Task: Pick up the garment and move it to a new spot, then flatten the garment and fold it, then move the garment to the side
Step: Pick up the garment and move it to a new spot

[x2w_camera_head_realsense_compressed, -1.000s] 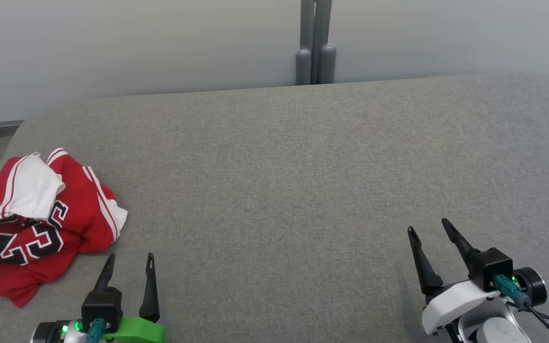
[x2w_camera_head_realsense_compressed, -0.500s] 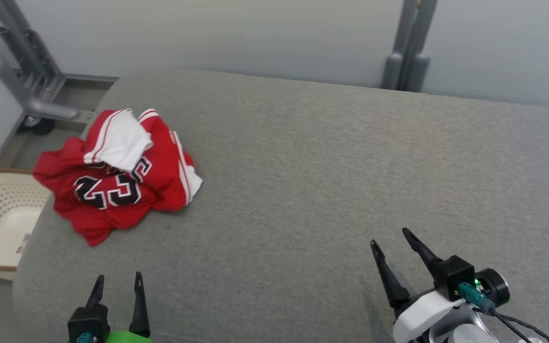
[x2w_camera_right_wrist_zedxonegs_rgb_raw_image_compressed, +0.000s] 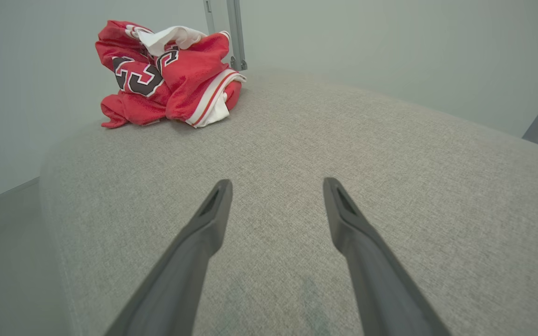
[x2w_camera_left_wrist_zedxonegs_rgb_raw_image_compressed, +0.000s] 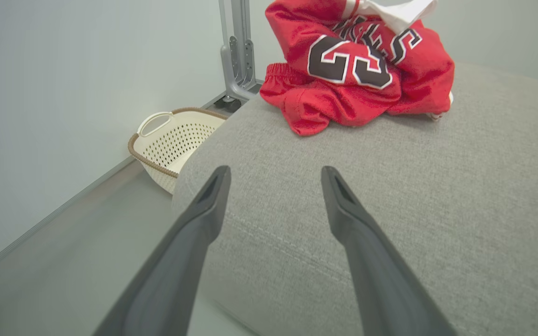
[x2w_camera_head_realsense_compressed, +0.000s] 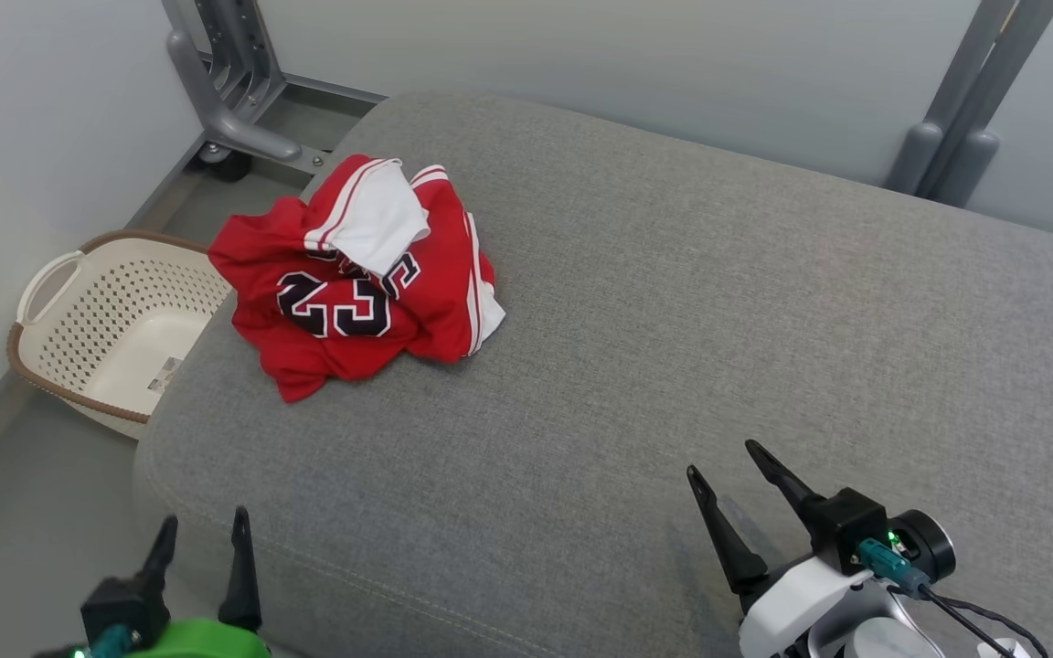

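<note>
Red garment with white trim and a dark "23" lies crumpled in a heap at the far left corner of the grey cushion. Its left side seems to reach the cushion's edge; whether it overhangs is hard to tell from the head view. A white panel is folded over on top of the heap.

Left gripper is low at the near left, by the cushion's front corner. Its fingers are spread wide with nothing between them, well apart from the garment. In the left wrist view its fingers point toward the heap, with bare cushion in between.

Right gripper is over the near right part of the cushion, also spread wide and empty, far from the garment. In the right wrist view the heap sits at upper left.

A cream perforated laundry basket with a brown rim stands on the floor just left of the cushion, below the garment's corner. A grey metal frame leg stands behind it.
</note>
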Controlling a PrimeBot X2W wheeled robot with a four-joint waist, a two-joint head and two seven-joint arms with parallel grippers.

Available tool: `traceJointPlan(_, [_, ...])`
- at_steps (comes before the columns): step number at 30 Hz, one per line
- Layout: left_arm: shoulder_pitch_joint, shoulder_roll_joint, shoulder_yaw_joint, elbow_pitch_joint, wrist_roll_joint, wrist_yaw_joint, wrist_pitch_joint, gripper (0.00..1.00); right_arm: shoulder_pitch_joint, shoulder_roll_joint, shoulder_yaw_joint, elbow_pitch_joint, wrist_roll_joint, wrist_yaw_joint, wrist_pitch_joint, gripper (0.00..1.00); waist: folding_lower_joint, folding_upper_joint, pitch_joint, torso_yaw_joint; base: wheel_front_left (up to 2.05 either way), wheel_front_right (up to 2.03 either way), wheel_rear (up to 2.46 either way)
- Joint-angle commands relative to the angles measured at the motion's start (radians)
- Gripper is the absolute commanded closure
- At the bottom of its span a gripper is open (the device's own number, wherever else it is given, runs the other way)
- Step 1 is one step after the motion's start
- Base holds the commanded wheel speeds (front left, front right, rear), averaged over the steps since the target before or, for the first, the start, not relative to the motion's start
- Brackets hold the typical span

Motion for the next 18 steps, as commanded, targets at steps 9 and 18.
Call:
traceJointPlan(9, [-0.293, 0.165, -0.037, 0.116, -0.003, -0.038, 0.0, 0.0, -0.026, -0.047, -0.007, 0.0, 0.012, -0.001, -0.003, 0.0, 0.0, 0.0, 0.098, -0.119, 0.0, 0.0, 0.0])
traceJointPlan(18, [-0.541, 0.342, -0.198, 0.287, -0.075, -0.038, 0.036, 0.0, -0.07, -0.064, -0.004, -0.006, 0.014, -0.001, -0.003, 0.0, 0.0, 0.0, 0.201, -0.204, 0.0, 0.0, 0.0])
